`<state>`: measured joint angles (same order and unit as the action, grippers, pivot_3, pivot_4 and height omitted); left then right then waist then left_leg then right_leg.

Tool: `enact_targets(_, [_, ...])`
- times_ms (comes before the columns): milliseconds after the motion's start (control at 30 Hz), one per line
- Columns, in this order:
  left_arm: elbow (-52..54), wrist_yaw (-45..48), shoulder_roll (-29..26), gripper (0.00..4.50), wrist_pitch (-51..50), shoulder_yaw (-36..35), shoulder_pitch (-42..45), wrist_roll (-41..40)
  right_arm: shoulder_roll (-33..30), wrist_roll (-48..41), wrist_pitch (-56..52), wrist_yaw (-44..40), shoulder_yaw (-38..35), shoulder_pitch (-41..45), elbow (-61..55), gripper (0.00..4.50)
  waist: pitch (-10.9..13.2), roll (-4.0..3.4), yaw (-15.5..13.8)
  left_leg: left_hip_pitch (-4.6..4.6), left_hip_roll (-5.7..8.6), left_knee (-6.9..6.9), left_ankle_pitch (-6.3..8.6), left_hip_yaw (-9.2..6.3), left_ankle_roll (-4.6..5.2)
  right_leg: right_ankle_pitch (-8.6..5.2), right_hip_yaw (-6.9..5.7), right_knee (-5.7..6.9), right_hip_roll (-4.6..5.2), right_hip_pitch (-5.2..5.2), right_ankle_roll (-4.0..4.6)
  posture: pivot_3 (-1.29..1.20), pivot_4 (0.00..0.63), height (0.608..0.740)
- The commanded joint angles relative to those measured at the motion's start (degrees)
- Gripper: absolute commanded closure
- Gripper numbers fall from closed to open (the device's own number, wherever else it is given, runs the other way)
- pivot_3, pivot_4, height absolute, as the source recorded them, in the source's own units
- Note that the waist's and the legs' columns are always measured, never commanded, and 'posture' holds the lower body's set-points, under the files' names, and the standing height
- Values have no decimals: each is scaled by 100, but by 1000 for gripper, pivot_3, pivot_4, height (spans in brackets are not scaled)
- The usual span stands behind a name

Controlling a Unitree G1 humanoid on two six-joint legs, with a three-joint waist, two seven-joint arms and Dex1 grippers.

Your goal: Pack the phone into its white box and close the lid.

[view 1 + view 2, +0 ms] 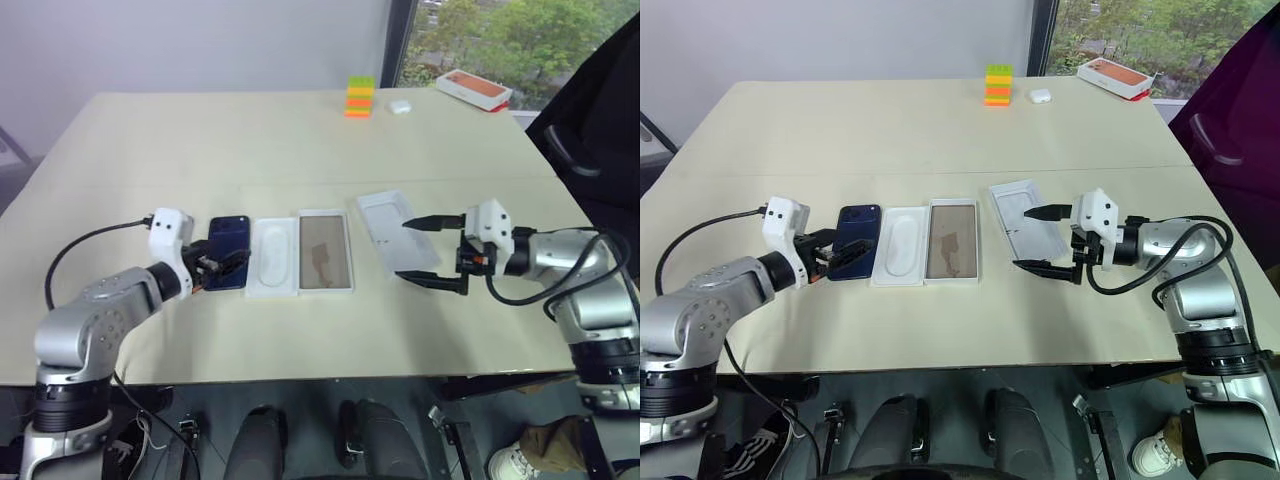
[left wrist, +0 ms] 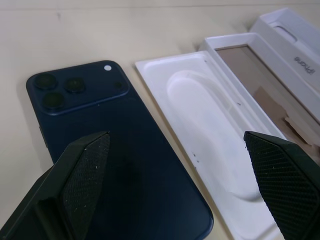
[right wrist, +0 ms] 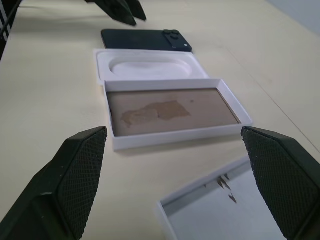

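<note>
Beige counter carries everything in a row before us. Our left hand, fingers apart and empty, sits right at the phone, which lies back-up, long axis pointing away from us. Just beside it lies the insert, then the box, open and bare. Next comes the lid, inside-up, under our spread, empty right hand. We judge the left arm nearer the phone.
</note>
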<state>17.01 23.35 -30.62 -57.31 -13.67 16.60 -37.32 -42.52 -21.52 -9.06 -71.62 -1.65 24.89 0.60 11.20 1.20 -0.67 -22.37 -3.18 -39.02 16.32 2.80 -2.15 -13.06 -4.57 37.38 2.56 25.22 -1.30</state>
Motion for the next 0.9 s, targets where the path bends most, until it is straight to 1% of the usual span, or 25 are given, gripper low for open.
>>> enact_targets(33, [271, -267, 206, 11, -251, 117, 193, -117, 40, -41, 107, 49, -37, 68, -121, 0, 0, 1, -1, 0, 2, -1, 0, 0, 0, 0, 0, -1, 2, -2, 0, 0, 150, 740])
enact_targets(133, [60, -710, 522, 11, -1084, -81, 501, -364, 55, -18, 176, 56, -21, 75, -91, 0, 0, 2, -10, 1, 9, -4, 0, -6, 0, 0, -1, 0, 4, -6, 0, 0, 150, 740])
enact_targets(167, [30, -754, 614, 11, -1210, -172, 561, -466, 57, -8, 205, 65, -16, 77, -78, 0, 0, 3, -6, 0, 11, -5, 0, -10, 0, 0, -2, 0, 5, -7, -1, 0, 150, 740])
enact_targets(267, [17, -831, 655, 11, -1373, -162, 667, -451, 56, 8, 262, 75, -15, 81, -40, 0, 0, 3, 15, 0, 12, -5, 0, -10, 0, -2, -2, -1, 6, -8, -4, 0, 150, 740])
enact_targets(433, [-178, -1027, 920, 11, -1856, -425, 796, -647, 46, 35, 359, 85, -37, 78, 23, 0, 0, 3, 8, 2, 12, -5, 0, -13, 0, -2, -3, 1, 4, -8, -4, 0, 150, 740])
enact_targets(567, [-395, -1190, 1257, 11, -2048, -752, 989, -814, 65, 38, 399, 119, -32, 72, 4, 0, 0, 3, -4, 4, 14, -5, -1, -14, -1, -2, -4, 1, 6, -12, -4, 0, 150, 740])
enact_targets(733, [-655, -1429, 1615, 11, -2590, -1188, 1167, -974, 80, 49, 440, 178, -6, 85, -38, 0, 0, 3, -1, 4, 18, -7, -1, -16, -1, -3, -4, -1, 10, -16, -5, 0, 150, 740])
enact_targets(900, [-688, -1486, 1636, 11, -2748, -1238, 1195, -914, 82, 54, 460, 205, -6, 88, -26, 0, 0, 4, 7, 7, 18, -6, -1, -17, -1, -3, -5, 0, 10, -19, -6, 0, 150, 740])
